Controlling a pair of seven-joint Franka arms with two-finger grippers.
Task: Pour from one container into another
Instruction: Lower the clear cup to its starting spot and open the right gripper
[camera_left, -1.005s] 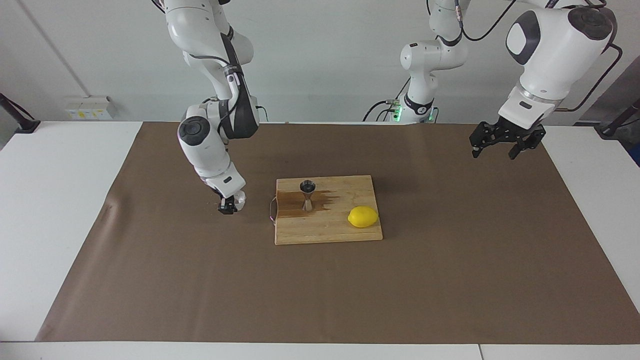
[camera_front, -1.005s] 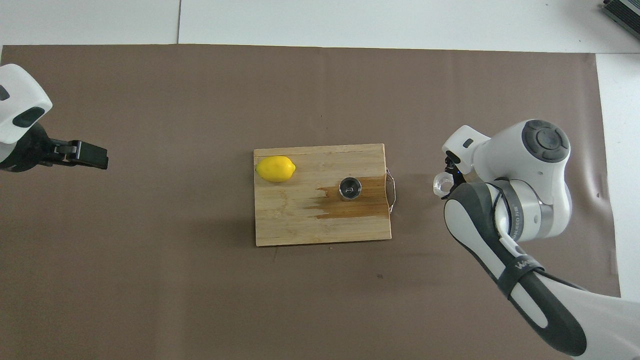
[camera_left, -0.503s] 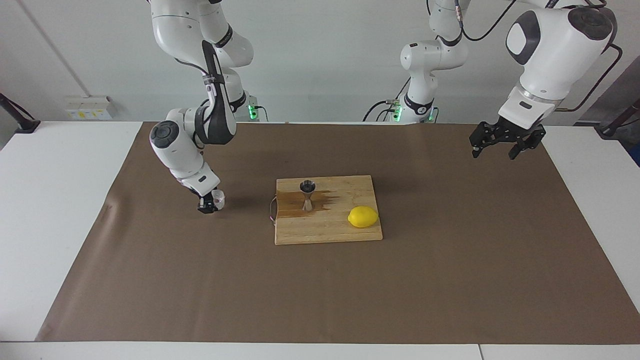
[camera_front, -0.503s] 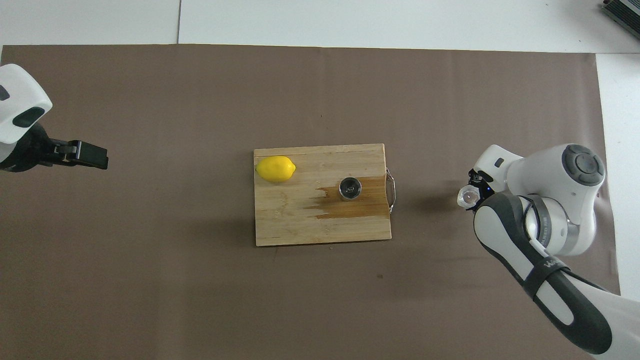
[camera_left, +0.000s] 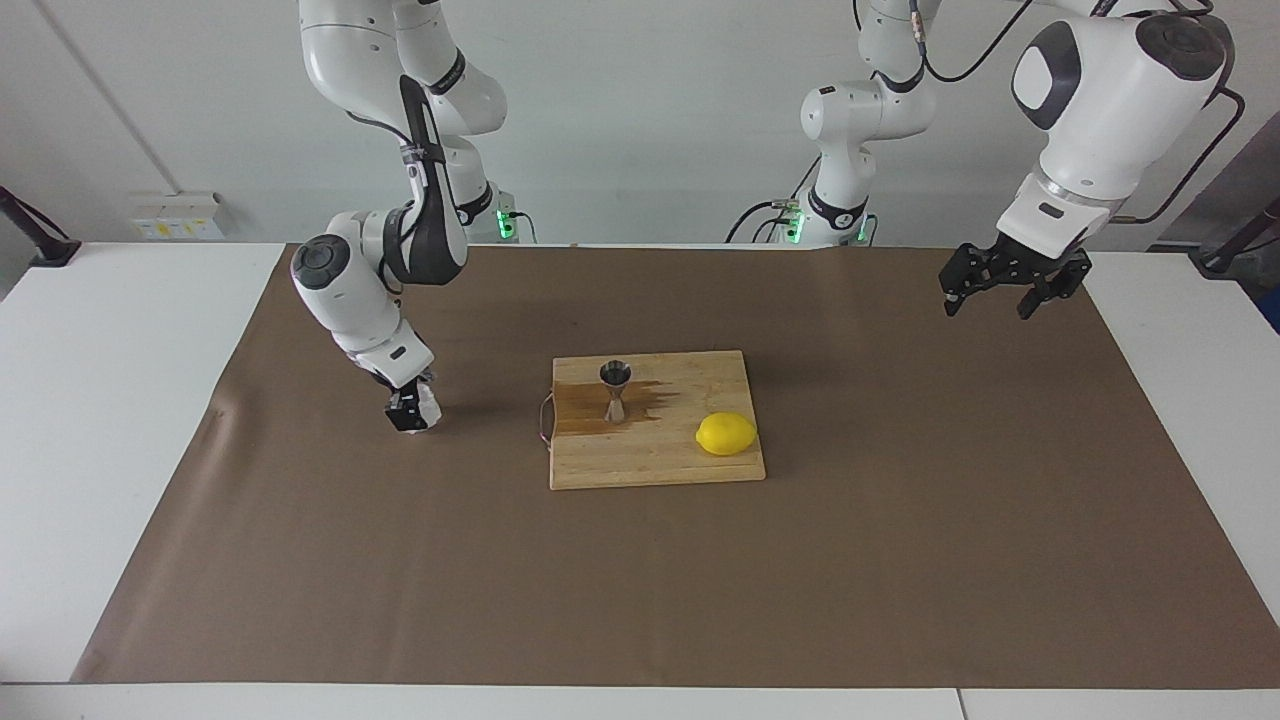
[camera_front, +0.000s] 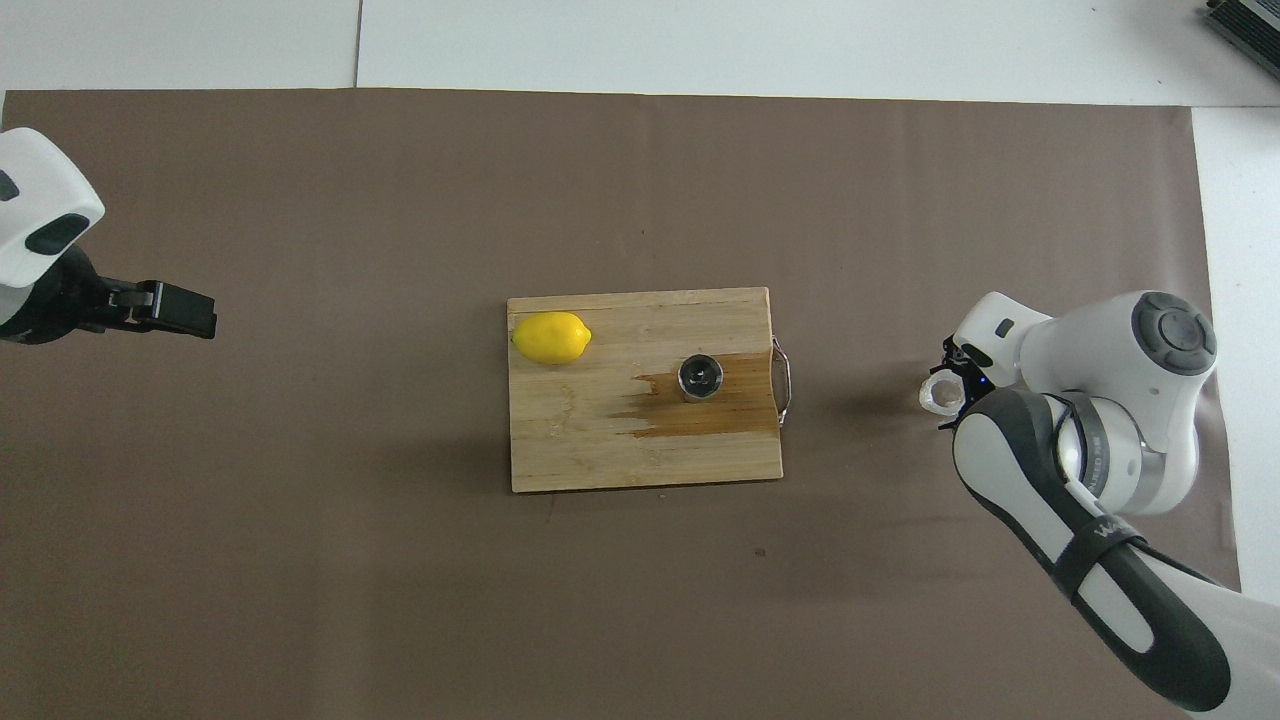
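A: Containers first. What do you have?

B: Your jigger (camera_left: 615, 390) stands upright on the cutting board (camera_left: 655, 465), at the board's end toward the right arm, on a dark wet stain (camera_front: 700, 410) that spreads over that end. You can look down its top cone from overhead, but I can't tell if there's liquid in it. A lemon (camera_left: 726, 434) lies on the board's other end, well apart from the jigger.

A: And the plastic cup?

B: The cup (camera_left: 428, 407) is between your right gripper's opened fingers, down low at the brown mat (camera_left: 640, 600), mouth up. Contents can't be read. I can't tell if its base touches the mat.

A: Gripper state?

B: Right one is nearly fully open and still opening, letting go of the cup. From overhead you see the cup's round rim (camera_front: 940, 392) poking out just beside the wrist. The left gripper (camera_left: 1008, 283) has its fingers spread, holds nothing, and waits in the air over the mat's edge at the left arm's end.

A: Cup relative to the jigger?

B: Off the board, toward the right arm's end of the table, about level with the jigger. The board's metal handle (camera_front: 784, 383) sits between them.
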